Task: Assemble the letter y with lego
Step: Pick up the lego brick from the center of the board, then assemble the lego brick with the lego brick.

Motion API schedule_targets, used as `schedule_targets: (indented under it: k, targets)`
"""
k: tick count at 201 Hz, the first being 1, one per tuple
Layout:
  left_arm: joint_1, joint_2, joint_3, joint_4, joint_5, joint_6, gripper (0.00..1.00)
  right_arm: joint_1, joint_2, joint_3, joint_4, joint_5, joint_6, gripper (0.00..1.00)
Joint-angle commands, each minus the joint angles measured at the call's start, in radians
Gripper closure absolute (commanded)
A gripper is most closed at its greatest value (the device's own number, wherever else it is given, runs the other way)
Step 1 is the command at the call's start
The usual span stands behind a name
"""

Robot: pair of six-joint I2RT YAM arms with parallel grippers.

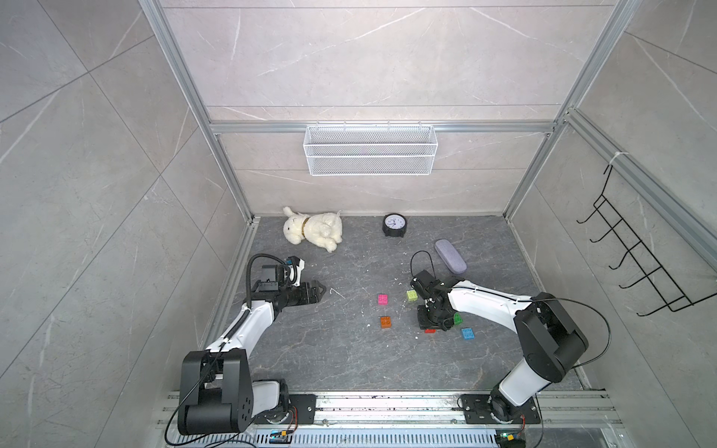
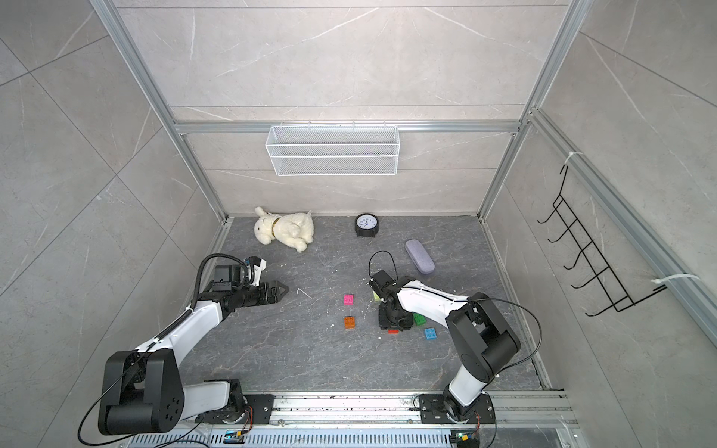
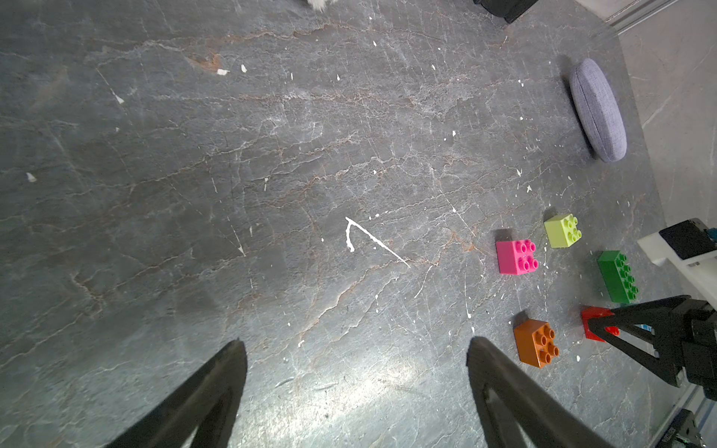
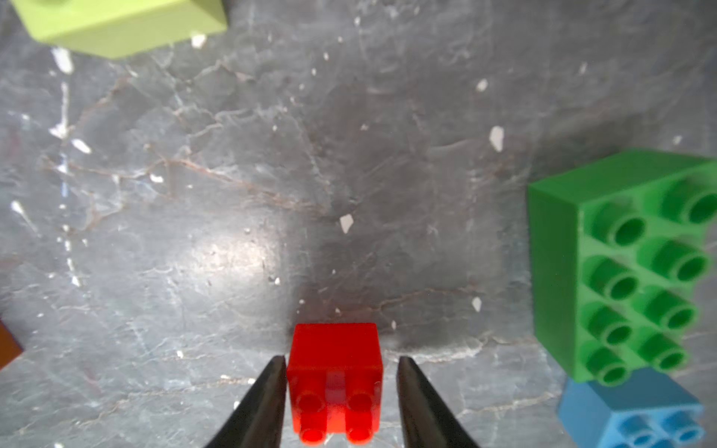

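Red brick (image 4: 335, 349) pick, nothing joined.
My right pincer (image 4: 340, 358) narrowly straddles it beside the green brick (image 4: 620, 271), one jaw not touching; next: squeeze, lift. Left pincer (image 3: 357, 345) hangs wide.

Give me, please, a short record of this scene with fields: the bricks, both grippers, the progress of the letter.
bricks: pink brick, orange brick, yellow-green brick, green brick, blue brick, red brick; all on the table
left gripper: open, empty, away from the bricks
right gripper: open, fingers either side of the red brick, small gap on one side
progress: no bricks joined yet
other things: clock, plush dog, glasses case
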Motion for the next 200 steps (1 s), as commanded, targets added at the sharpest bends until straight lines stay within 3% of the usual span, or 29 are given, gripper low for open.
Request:
schedule_targets:
  k: [1,50,92,129,200]
  targets:
    - [0.006,-0.005,-0.001,0.01,0.02,0.0,0.08,-0.006,0.015,-0.012,0.01,-0.012,-0.018,0.54]
    - [0.006,-0.002,-0.001,0.01,0.019,0.002,0.08,-0.006,0.014,-0.013,0.013,-0.017,-0.048,0.59]
    - [0.007,-0.005,0.003,0.006,0.016,0.022,0.08,0.0,-0.081,-0.004,0.03,-0.004,-0.175,0.61]
    - [0.016,-0.019,0.008,-0.003,0.016,0.053,0.08,0.043,-0.155,0.039,0.047,0.013,-0.423,0.62]
    - [0.088,-0.056,0.008,-0.014,0.019,0.09,0.06,0.194,-0.129,0.123,0.032,-0.053,-1.109,0.63]
